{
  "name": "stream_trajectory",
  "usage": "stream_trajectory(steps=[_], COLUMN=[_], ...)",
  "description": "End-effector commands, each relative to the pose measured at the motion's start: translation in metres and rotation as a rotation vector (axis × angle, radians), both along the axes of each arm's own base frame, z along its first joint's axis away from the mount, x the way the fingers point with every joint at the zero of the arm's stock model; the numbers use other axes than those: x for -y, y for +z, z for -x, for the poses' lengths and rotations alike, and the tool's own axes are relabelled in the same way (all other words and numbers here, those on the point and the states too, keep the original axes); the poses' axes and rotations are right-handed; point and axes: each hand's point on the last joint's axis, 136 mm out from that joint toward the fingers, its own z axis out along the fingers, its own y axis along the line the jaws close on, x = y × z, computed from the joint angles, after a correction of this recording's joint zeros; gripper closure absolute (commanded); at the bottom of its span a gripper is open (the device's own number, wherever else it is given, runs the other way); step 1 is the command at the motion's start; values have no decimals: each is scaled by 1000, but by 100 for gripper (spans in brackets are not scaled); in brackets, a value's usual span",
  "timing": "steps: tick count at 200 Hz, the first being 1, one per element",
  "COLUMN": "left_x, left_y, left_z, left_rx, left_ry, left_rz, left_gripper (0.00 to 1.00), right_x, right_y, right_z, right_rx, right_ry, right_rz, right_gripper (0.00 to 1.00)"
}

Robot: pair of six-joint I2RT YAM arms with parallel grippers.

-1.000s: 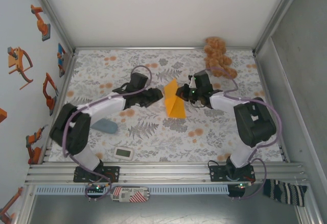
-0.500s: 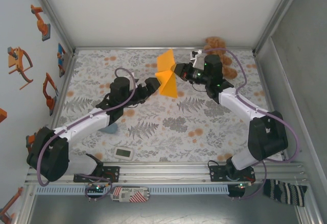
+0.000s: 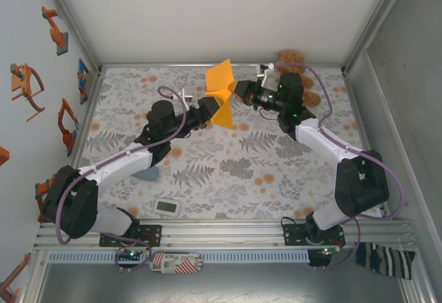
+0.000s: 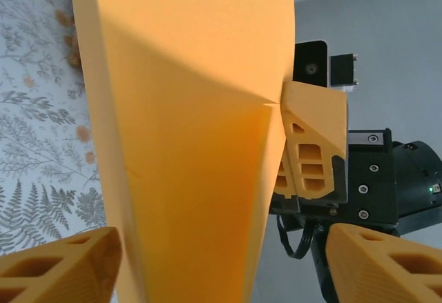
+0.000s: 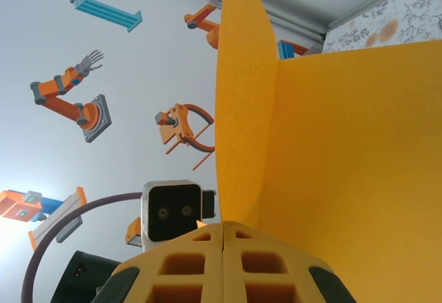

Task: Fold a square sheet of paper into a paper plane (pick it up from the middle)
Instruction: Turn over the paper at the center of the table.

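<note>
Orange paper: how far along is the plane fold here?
Done: the orange paper is off the table and creased into flaps. In hand: the right hand is shut on it in mid-air; the left hand stands open, straddling its lower part. Left: it is broad and splayed, not yet a slim dart.

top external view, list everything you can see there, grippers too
floral cloth: one, white with grey leaves, laid flat across the middle
orange paper: one, bright orange, creased, held up over the cloth's far middle
plush toy: one, tan-brown, far right corner
pad: one, blue-grey, on the cloth, left side
small device: one, white, near edge, left of centre
striped fabric: one, dark and light, near right corner
robot stickers: several, orange and blue, on the left wall
left gripper: one, orange fingers, open either side of the paper
right gripper: one, orange fingers, shut on the paper
</note>
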Motion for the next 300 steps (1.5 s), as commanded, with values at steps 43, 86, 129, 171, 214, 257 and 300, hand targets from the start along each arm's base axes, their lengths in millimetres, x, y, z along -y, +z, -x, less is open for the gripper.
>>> stream_trajectory(steps=[43, 86, 129, 171, 214, 257, 300], left_x=[1, -2, -2, -7, -19, -59, -120], left_y=[25, 26, 25, 17, -11, -68, -110], left_z=[3, 2, 1, -2, -7, -5, -4], left_rx=[79, 84, 88, 92, 57, -37, -139], left_ry=[-14, 4, 4, 35, 86, 161, 230], left_rz=[44, 41, 27, -36, -186, -650, -1202], left_gripper=[47, 60, 74, 84, 87, 88, 90], right_x=[6, 7, 8, 26, 66, 108, 134], right_y=[14, 16, 10, -6, -26, -43, -52], right_z=[-1, 2, 2, 3, -2, 0, 2], right_rx=[39, 52, 39, 39, 7, 7, 6], right_ry=[1, 7, 4, -69, -193, -339, -436], right_rz=[-27, -25, -5, 159, 289, 503, 638], right_gripper=[100, 100, 99, 70, 57, 56, 56])
